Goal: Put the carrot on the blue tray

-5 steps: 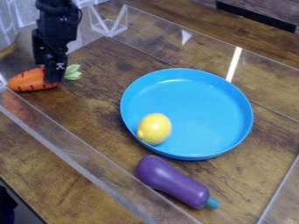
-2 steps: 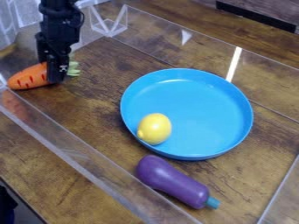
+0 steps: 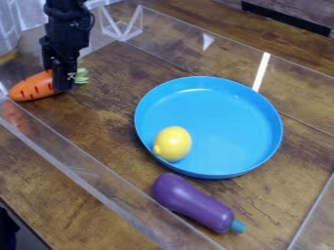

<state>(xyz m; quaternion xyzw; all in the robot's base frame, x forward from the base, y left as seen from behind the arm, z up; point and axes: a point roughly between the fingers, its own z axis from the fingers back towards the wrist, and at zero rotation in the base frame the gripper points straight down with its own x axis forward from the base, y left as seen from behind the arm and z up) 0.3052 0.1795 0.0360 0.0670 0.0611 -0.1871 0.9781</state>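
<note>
The orange carrot (image 3: 31, 89) lies on the wooden table at the far left, its green leafy top (image 3: 81, 75) pointing right. My black gripper (image 3: 61, 78) points straight down over the carrot's thick end, next to the leaves, with its fingertips down at the carrot. The fingers hide the spot where they meet the carrot, so I cannot see how wide the jaws stand or whether they grip it. The round blue tray (image 3: 241, 117) sits to the right of centre, well apart from the gripper.
A yellow lemon (image 3: 173, 143) lies inside the tray at its left side. A purple eggplant (image 3: 193, 203) lies on the table just in front of the tray. Clear plastic walls border the table at the left and the back.
The carrot and its leaves have shifted slightly up and to the left under the gripper. The arm has stayed over the carrot's thick end.
</note>
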